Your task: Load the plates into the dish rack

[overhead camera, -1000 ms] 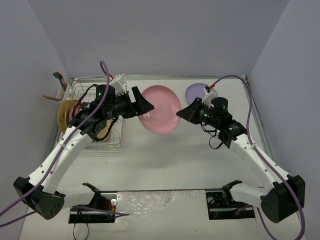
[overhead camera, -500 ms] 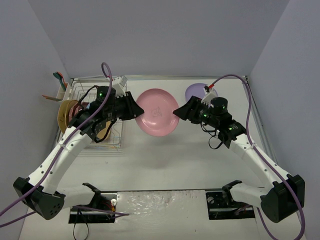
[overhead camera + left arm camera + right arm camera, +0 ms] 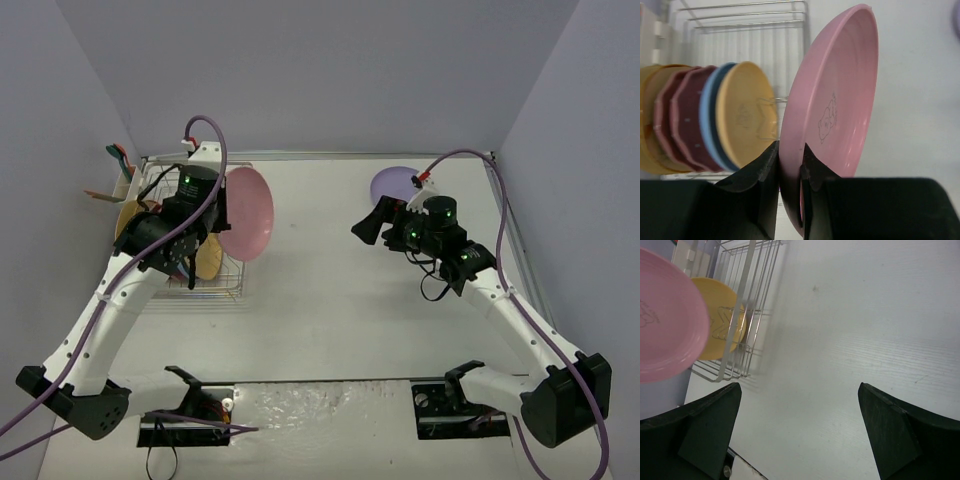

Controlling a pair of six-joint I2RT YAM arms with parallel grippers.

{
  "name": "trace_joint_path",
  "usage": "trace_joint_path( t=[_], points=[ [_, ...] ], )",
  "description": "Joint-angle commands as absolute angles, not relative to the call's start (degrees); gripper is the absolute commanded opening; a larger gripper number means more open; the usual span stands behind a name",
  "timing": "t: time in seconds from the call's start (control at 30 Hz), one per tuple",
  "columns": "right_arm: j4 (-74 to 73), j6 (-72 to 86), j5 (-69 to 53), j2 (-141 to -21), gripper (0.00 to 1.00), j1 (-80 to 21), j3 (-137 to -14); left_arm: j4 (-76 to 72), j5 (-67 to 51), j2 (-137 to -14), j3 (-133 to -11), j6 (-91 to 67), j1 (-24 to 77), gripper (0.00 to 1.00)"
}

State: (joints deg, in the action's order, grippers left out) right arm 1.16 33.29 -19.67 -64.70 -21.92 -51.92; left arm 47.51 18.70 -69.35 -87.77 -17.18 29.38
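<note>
My left gripper (image 3: 224, 212) (image 3: 790, 146) is shut on the lower rim of a light pink plate (image 3: 247, 212) (image 3: 840, 85). The plate stands on edge in the air, just right of the dish rack (image 3: 215, 292) (image 3: 765, 27). Several plates stand in the rack in a row: tan (image 3: 650, 125), dark pink (image 3: 682, 120), blue (image 3: 707, 115) and yellow (image 3: 745, 112). A lilac plate (image 3: 392, 185) lies flat at the back right. My right gripper (image 3: 372, 226) (image 3: 800, 386) hangs open over bare table, well right of the pink plate (image 3: 665, 325), with nothing between its fingers.
A white utensil caddy (image 3: 122, 188) with utensils hangs on the rack's left side. Grey walls close in the left, back and right. The pink plate is between the rack and the right gripper.
The right gripper let go of the pink plate, opened wide and stayed nearly in place. The left arm swung the plate left to the rack's side and turned it on edge.
</note>
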Motion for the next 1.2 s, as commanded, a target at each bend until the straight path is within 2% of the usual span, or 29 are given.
trace_joint_path(
  t=[0.0, 0.27, 0.8, 0.93, 1.17],
  points=[
    [1.7, 30.77, -18.61, -62.75, 1.0, -20.52, -54.27, 49.34, 36.58, -71.0, -92.06, -7.88, 26.83, 0.0],
    [0.35, 29.92, -19.73, -62.49, 1.0, -17.74, -53.26, 47.59, 40.78, -75.99, -90.35, -3.56, 21.7, 0.0],
    [-1.76, 28.98, -22.32, -59.59, 1.0, -12.83, -49.71, 43.38, 35.58, -83.91, -82.43, -6.98, 20.61, 0.01],
    [-1.76, 28.76, -22.01, -59.96, 1.0, -12.59, -49.01, 42.7, 34.74, -84.29, -80.43, -8.31, 20.34, 0.17],
    [-1.64, 27.56, -20.04, -63.07, 1.0, -12.48, -50.45, 42.87, 33.27, -81.54, -80.91, -7.38, 18.78, 0.52]
  ],
)
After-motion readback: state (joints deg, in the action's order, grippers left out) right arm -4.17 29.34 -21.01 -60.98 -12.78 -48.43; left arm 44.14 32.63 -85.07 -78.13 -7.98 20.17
